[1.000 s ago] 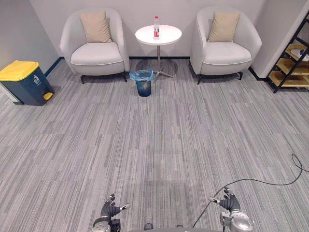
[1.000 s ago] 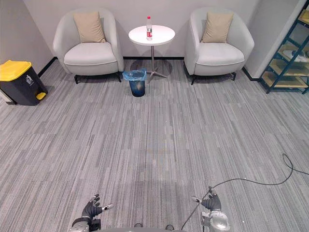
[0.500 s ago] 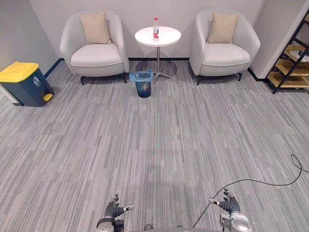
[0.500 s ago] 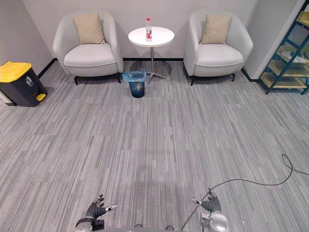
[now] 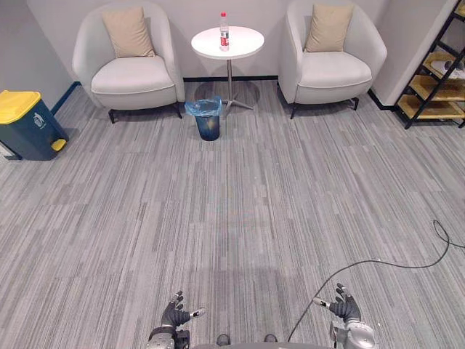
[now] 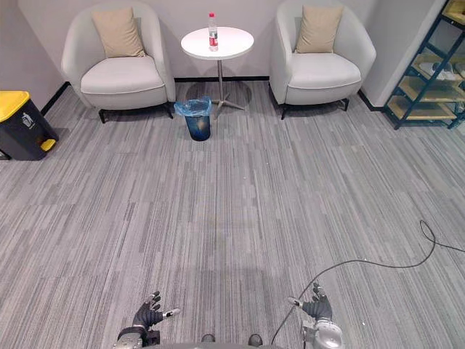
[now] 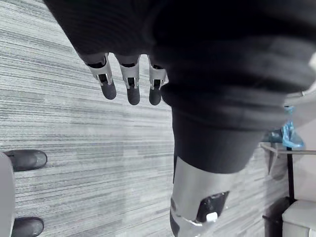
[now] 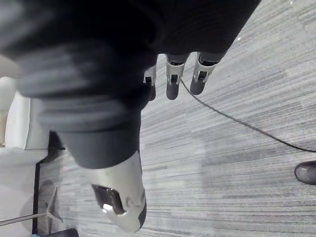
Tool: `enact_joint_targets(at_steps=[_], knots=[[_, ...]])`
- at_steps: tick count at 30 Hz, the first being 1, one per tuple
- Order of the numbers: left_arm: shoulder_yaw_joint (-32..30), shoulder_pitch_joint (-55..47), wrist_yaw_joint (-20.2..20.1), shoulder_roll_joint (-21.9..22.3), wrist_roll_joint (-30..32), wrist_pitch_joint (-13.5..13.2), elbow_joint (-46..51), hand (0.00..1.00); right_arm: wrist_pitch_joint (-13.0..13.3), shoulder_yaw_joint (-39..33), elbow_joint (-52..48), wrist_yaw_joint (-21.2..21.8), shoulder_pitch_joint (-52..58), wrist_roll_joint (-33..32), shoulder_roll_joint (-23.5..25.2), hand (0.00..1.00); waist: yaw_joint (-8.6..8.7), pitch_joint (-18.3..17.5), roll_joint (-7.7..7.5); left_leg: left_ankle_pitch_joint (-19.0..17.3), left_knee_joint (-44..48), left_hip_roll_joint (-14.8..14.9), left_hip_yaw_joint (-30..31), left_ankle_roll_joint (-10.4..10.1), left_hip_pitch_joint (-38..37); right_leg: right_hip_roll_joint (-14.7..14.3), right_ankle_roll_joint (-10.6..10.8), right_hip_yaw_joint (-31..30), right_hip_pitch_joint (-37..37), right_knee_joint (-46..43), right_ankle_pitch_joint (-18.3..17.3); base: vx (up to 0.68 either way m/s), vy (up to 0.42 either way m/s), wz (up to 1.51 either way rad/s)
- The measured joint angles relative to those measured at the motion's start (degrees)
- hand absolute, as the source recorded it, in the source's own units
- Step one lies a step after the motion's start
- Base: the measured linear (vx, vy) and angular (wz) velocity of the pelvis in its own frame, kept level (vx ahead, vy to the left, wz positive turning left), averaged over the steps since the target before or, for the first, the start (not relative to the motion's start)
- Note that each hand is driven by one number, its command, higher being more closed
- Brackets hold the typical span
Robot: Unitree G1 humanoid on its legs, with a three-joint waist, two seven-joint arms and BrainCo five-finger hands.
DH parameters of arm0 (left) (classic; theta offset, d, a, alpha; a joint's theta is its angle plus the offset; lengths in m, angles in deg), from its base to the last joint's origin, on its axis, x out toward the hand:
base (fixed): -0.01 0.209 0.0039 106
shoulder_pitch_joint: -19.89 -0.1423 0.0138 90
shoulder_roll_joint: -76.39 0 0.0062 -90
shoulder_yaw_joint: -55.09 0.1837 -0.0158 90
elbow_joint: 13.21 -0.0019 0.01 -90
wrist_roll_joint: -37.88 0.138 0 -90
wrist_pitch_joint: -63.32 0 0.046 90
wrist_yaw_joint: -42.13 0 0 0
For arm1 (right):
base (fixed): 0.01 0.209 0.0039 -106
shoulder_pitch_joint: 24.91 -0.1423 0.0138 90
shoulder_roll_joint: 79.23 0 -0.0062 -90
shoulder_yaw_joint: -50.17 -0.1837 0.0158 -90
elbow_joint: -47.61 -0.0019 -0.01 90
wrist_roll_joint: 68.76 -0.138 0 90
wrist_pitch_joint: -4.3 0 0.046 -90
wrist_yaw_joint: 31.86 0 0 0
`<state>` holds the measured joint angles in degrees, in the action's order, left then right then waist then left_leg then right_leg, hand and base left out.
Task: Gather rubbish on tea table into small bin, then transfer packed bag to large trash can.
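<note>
A clear bottle with a red label [image 5: 224, 21] stands upright on the round white tea table [image 5: 240, 43] at the far end of the room. On the floor just in front of the table sits the small bin [image 5: 206, 120], lined with a blue bag. The large dark bin with a yellow lid [image 5: 20, 123] stands by the left wall. My left hand [image 5: 175, 315] and my right hand [image 5: 343, 307] hang low at the near edge, both open with straight fingers and holding nothing, far from the table.
Two white armchairs [image 5: 127, 62] [image 5: 336, 58] with beige cushions flank the table. A dark metal shelf [image 5: 432, 87] with wooden boards stands at the far right. Grey striped carpet lies between me and the table.
The camera has moved forward and turned slightly right, so the table, chairs and bins sit higher and further left. Both hands stay low and open.
</note>
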<state>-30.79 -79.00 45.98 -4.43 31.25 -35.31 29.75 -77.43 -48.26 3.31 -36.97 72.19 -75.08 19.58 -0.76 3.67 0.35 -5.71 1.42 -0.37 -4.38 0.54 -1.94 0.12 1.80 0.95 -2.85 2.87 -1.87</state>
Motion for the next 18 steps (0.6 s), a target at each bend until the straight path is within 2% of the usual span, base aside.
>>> enact_joint_targets(at_steps=[3, 5, 6, 7, 8, 9, 10, 11, 12, 13, 14, 17, 18], knots=[[0.00, 0.07, 0.02, 0.00, -0.02, 0.00, 1.04, 0.00, 0.00, -0.02, -0.05, -0.16, -1.77, -0.09, -0.11, 0.00, -0.02, -0.14, 0.49, -2.55, 3.76, 0.03, -1.31, 0.72, 2.71, 0.19, 0.99, -1.48, 2.18, -1.98, -0.98, 0.08, 0.043, -0.27], [0.01, 0.09, 0.02, 0.02, -0.03, 0.00, 1.88, 0.00, -0.03, -0.04, -0.34, -0.18, -2.44, -0.09, -0.15, 0.00, -0.07, -0.12, 0.72, -4.30, 5.69, -0.05, -2.28, 1.22, 3.42, 0.36, 1.18, -2.56, 4.17, -6.02, -3.38, 0.09, 0.065, -0.24], [0.05, 0.03, 0.02, 0.01, -0.03, -0.01, 2.26, 0.00, -0.08, -0.07, -0.72, -0.18, -2.44, -0.08, -0.18, 0.00, -0.08, -0.05, 0.87, -5.69, 7.23, -0.34, -2.65, 1.65, 3.52, 0.83, 1.93, -2.72, 5.89, -10.86, -6.18, 0.09, 0.081, -0.12], [0.33, 0.06, 0.01, 0.02, -0.03, 0.00, 2.35, 0.00, -0.16, -0.18, -1.41, -0.21, -2.24, -0.08, -0.29, 0.00, 0.04, 0.07, 1.17, -6.93, 8.46, -0.85, -2.87, 2.26, 3.33, 1.56, 3.56, -2.61, 8.25, -17.27, -9.10, 0.09, 0.088, -0.08], [0.47, 0.15, 0.01, 0.02, -0.05, 0.00, 2.45, 0.00, -0.17, -0.19, -1.79, -0.20, -2.20, -0.08, -0.39, 0.00, 0.03, 0.21, 1.38, -7.50, 8.99, -1.09, -3.04, 2.45, 3.12, 1.90, 4.65, -2.50, 9.63, -20.93, -10.18, 0.10, 0.107, -0.07], [0.78, 0.47, 0.01, -0.04, -0.10, 0.00, 2.53, 0.00, -0.19, -0.21, -2.31, -0.21, -2.26, -0.08, -0.66, 0.00, 0.17, 0.57, 1.73, -8.52, 9.67, -1.69, -3.21, 3.04, 2.54, 2.62, 6.12, -2.32, 13.25, -29.53, -11.39, 0.09, 0.099, -0.06], [0.87, 0.75, 0.00, -0.12, -0.15, 0.00, 2.56, 0.00, -0.19, -0.21, -2.37, -0.21, -2.33, -0.08, -0.75, 0.00, 0.25, 1.05, 1.83, -9.08, 9.63, -2.00, -3.12, 3.58, 1.93, 3.07, 6.17, -1.74, 14.90, -34.19, -11.54, 0.11, 0.120, 0.06], [1.03, 1.23, 0.01, -0.44, -0.28, 0.01, 2.69, 0.00, -0.37, -0.14, -2.41, -0.20, -2.16, -0.08, -0.71, 0.00, 0.40, 1.81, 1.68, -10.24, 10.00, -2.91, -2.50, 4.20, 0.65, 4.79, 6.21, 0.33, 18.59, -42.90, -12.43, 0.14, 0.102, 0.25], [1.43, 1.25, 0.03, -0.83, -0.48, 0.08, 2.70, 0.00, -0.90, -0.15, -2.41, -0.21, -2.18, -0.08, -0.78, 0.00, 1.22, 2.20, 1.56, -11.26, 10.61, -3.70, -1.73, 4.64, -0.64, 6.50, 5.20, 2.48, 20.57, -47.78, -13.76, 0.21, 0.098, 0.32], [1.53, 1.25, 0.03, -1.00, -0.49, 0.10, 2.71, 0.00, -1.00, -0.14, -2.41, -0.21, -2.29, -0.08, -0.88, 0.00, 1.61, 2.33, 1.54, -11.62, 10.59, -3.89, -1.45, 4.82, -1.38, 7.12, 5.19, 3.46, 21.26, -48.72, -14.61, 0.37, 0.064, 0.38], [1.51, 1.74, 0.08, -1.43, -0.49, 0.12, 2.79, 0.00, -1.03, -0.08, -2.42, -0.20, -3.12, -0.07, -1.24, 0.00, 2.15, 2.97, 1.98, -12.02, 9.61, -3.54, -0.41, 4.52, -3.55, 7.08, 3.71, 6.18, 23.83, -47.70, -15.90, 0.36, 0.024, 0.30], [1.40, 3.64, 0.18, -1.42, -0.56, 0.23, 2.81, 0.00, -1.02, -0.05, -2.48, -0.18, -5.03, -0.07, -2.35, 0.00, 2.73, 4.45, 3.42, -12.50, 8.46, -1.14, 0.09, 3.25, -5.08, 5.16, 2.43, 9.83, 27.65, -41.34, -15.35, 0.32, -0.041, 0.20], [1.40, 4.91, 0.23, -1.57, -0.58, 0.26, 2.81, 0.00, -1.02, -0.02, -3.04, -0.22, -5.77, -0.09, -2.94, 0.00, 2.95, 5.29, 3.79, -13.01, 8.37, 0.27, 0.13, 1.29, -6.20, 2.93, 1.13, 10.24, 29.18, -32.68, -10.58, 0.49, -0.103, 0.15]])
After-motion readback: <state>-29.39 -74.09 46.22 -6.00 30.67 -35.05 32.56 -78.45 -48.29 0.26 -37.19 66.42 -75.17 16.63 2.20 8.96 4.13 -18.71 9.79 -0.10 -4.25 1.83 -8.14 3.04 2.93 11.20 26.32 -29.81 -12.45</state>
